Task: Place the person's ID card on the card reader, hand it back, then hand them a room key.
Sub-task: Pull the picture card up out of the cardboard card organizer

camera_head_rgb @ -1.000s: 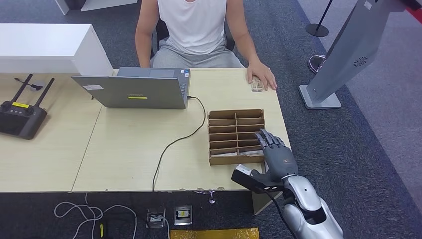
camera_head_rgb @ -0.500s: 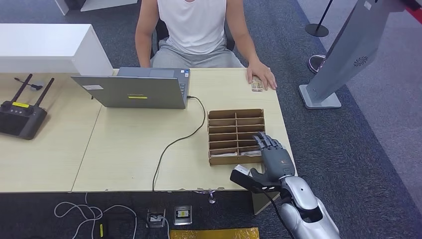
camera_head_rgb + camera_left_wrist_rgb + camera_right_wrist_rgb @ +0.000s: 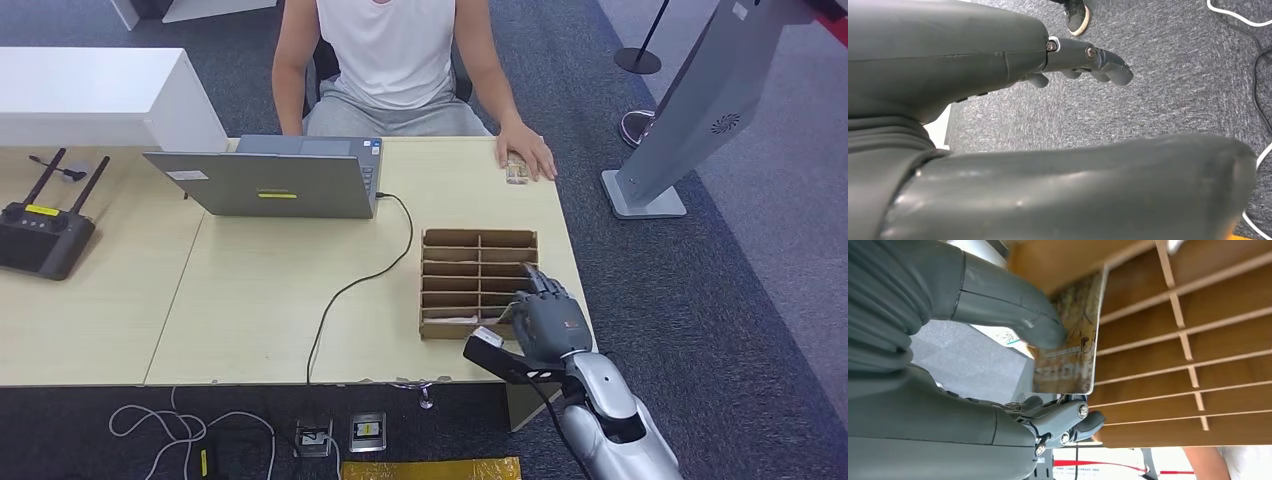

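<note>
Room key card [image 3: 1070,347] is pinched between thumb and fingers of the right robot hand [image 3: 545,325], at the near edge of the cardboard slot organizer [image 3: 478,282] on the table [image 3: 250,300]. ID card [image 3: 516,172] lies under the person's hand [image 3: 525,150] at the far edge, so reader and hand-back look done. Left: carry the key over. Left robot hand [image 3: 1083,62] hangs over the carpet, fingers apart, holding nothing.
</note>
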Controlling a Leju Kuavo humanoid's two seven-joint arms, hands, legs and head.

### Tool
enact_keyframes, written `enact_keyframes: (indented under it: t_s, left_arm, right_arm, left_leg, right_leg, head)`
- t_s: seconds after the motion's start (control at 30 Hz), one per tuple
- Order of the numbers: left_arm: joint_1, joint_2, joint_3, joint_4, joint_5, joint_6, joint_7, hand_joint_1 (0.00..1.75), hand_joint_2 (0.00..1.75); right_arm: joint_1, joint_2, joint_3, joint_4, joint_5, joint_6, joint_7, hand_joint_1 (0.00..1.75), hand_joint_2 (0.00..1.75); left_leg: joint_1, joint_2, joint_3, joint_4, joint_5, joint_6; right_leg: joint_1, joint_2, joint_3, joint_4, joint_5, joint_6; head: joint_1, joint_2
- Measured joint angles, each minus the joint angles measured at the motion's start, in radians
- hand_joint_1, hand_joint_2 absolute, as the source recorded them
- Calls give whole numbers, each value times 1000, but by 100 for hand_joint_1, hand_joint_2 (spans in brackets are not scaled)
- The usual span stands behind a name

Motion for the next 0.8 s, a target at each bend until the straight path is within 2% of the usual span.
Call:
enact_keyframes:
  t_s: [0.03,0.1,0.17,0.33,0.5,0.8]
  left_arm:
    - [0,-1,0,0,0,1,0,0,0]
    - [0,-2,0,0,1,3,-1,0,0]
    - [0,-4,0,0,6,7,-4,0,0]
    - [0,-9,0,0,14,19,-10,0,0]
    - [0,-13,0,0,5,20,-10,0,0]
    - [1,-13,0,0,-13,19,-10,0,0]
  right_arm:
    - [0,1,0,3,-2,-7,0,139,175]
    - [0,2,0,10,-3,-25,0,134,175]
    - [0,4,0,19,-2,-51,-1,151,175]
    - [-13,9,0,69,6,-135,-21,175,175]
    - [-51,14,-1,131,7,-204,-50,175,175]
    - [-152,19,-36,152,42,-222,-95,175,175]
  left_leg:
    - [0,0,0,0,0,0]
    - [0,0,0,0,0,0]
    - [0,0,0,0,0,0]
    - [0,0,0,0,0,0]
    - [0,0,0,0,0,0]
    - [0,0,0,0,0,0]
  right_leg:
    - [0,0,0,0,0,0]
    - [0,0,0,0,0,0]
    - [0,0,0,0,0,0]
    - [0,0,0,0,0,0]
    - [0,0,0,0,0,0]
    - [0,1,0,0,0,0]
  head:
    - [0,0]
    - [0,0]
    - [0,0]
    - [0,0]
    - [0,0]
    - [0,0]
